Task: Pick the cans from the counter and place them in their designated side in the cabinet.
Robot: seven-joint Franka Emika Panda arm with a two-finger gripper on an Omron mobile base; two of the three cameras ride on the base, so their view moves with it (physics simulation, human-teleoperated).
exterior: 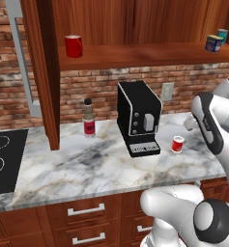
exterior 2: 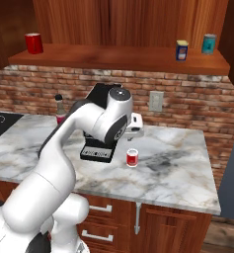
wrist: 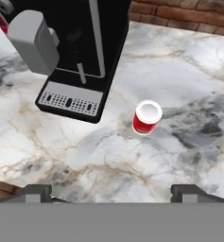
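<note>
Coffee machine (wrist: 73, 52) stands just beside red can (wrist: 146, 117) on counter (wrist: 189, 75).

We look down on the red can (wrist: 146, 117), upright with its white top, standing on the marble counter (wrist: 189, 71) just beside the black coffee machine (wrist: 80, 52). Our gripper (wrist: 111, 191) hovers above, jaws spread wide.

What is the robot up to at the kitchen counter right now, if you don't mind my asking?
It is sorting cans into the cabinet. The blue can already stands on the shelf beside a teal can. The red can still stands upright on the counter, right of the coffee machine. The gripper hangs open above it, holding nothing.
</note>
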